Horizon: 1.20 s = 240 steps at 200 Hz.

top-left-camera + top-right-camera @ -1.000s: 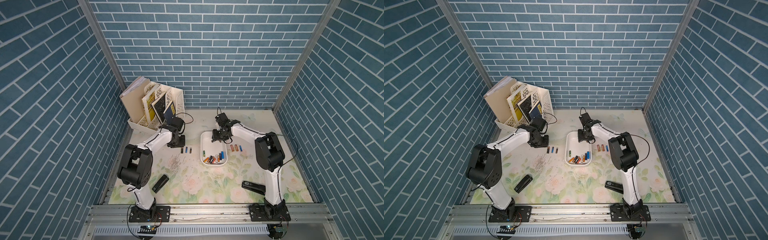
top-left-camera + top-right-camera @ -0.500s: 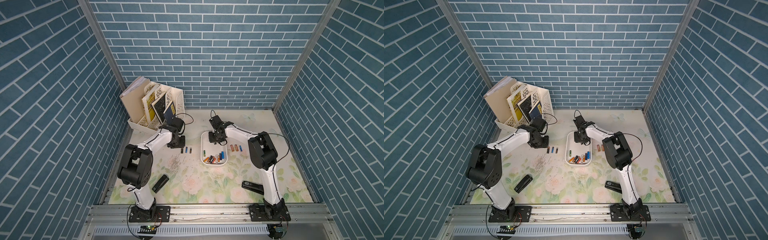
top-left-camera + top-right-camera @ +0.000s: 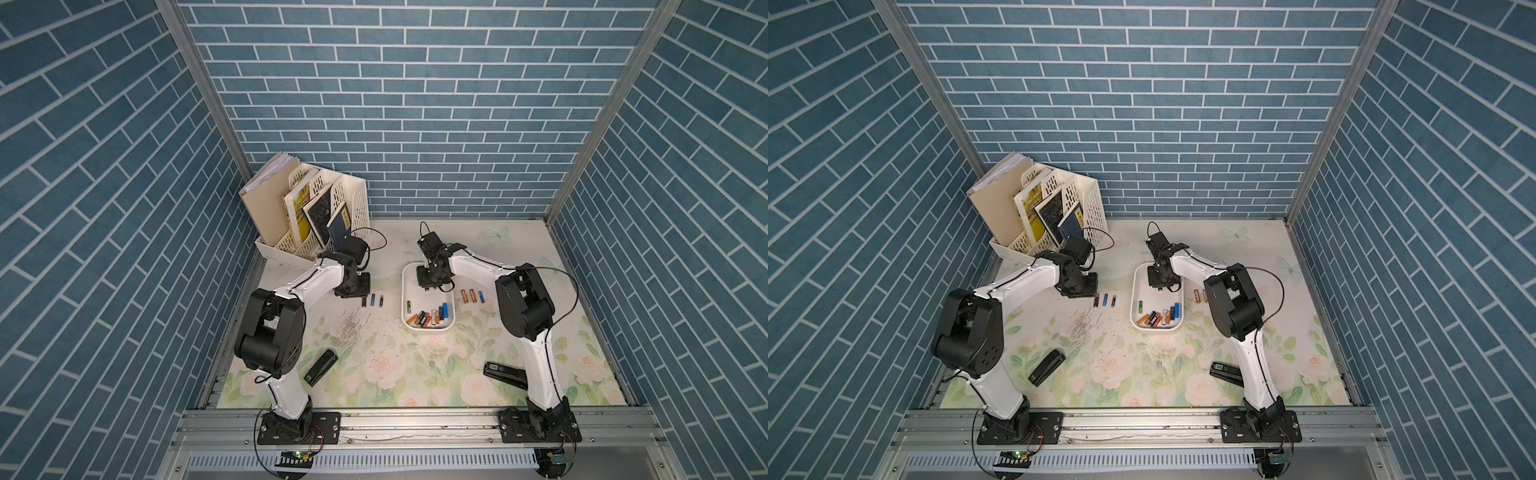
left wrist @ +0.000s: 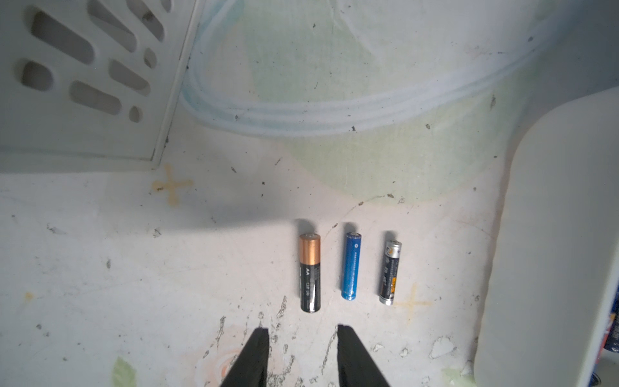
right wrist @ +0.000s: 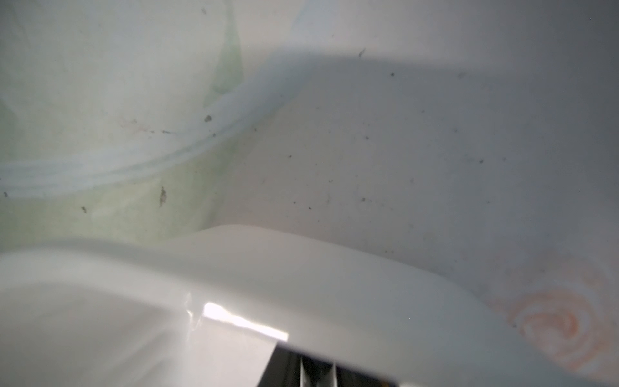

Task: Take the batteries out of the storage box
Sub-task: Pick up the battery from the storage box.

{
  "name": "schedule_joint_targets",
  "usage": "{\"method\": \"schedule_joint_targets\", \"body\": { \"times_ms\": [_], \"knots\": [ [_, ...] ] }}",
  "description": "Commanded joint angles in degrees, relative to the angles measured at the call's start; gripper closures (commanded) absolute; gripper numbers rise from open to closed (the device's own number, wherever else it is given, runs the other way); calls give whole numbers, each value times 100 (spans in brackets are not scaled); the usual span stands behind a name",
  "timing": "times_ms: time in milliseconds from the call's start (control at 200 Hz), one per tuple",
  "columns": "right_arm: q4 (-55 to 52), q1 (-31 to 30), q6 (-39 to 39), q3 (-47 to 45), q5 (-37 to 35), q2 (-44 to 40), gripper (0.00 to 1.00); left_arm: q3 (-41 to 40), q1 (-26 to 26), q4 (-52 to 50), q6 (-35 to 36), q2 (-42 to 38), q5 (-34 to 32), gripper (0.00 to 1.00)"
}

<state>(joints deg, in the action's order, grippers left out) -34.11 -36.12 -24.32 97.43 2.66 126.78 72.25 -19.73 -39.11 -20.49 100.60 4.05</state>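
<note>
**Right gripper and storage box.** The right gripper (image 3: 430,286) is shown lowered into the far end of the storage box (image 3: 428,329). Only dark finger edges are caught in the right wrist view, so it cannot be told whether it is clenched or grasping anything. Compared with one second earlier, it has been brought lower, and the right arm's elbow (image 3: 524,305) has been swung closer to the box.

**Left gripper.** The left gripper (image 4: 303,330) is held released over the tabletop (image 4: 134,284), with nothing between its fingers, and is unmoved. Just ahead of it, three batteries are laid in a row: a copper-and-black AA battery (image 4: 310,273), a blue battery (image 4: 351,266) and a black-and-silver battery (image 4: 390,273).

**Remaining batteries.** A cluster of batteries (image 3: 430,318) is left at the box's near end. Three more batteries (image 3: 471,296) are laid on the tabletop at its other side. None has been displaced.
</note>
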Motion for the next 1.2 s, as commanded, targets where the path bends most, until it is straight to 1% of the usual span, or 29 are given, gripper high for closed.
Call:
{"method": "schedule_joint_targets", "body": {
  "times_ms": [0,195,220,245,270,365,595,745,900,1010,1195],
  "knots": [
    [-222,-59,274,120,139,121,81,-93,39,-34,16,-172,8,60],
    [-226,-65,304,126,132,-68,84,-104,39,-43,-1,-198,8,61],
    [-226,-60,305,119,139,-68,84,-107,39,-36,-5,-205,8,61],
    [-229,-50,312,119,292,-71,84,-113,39,-35,-7,-203,8,61],
    [-242,-57,311,119,289,-250,84,-114,39,-35,-8,-201,8,61],
    [-281,-54,313,110,296,-442,84,-141,39,-9,-16,-190,33,61],
    [-551,-17,390,254,402,-774,84,-203,30,66,-42,-185,82,61],
    [-758,110,470,355,446,-989,84,-211,30,70,-37,-188,99,61],
    [-971,429,619,268,414,-1337,84,-194,30,70,-37,-186,108,61],
    [-1101,811,701,50,350,-1633,84,-159,30,64,-31,-160,113,61],
    [-1093,1543,928,-741,200,-2261,84,-72,26,27,-5,-119,109,61]
  ]
}}
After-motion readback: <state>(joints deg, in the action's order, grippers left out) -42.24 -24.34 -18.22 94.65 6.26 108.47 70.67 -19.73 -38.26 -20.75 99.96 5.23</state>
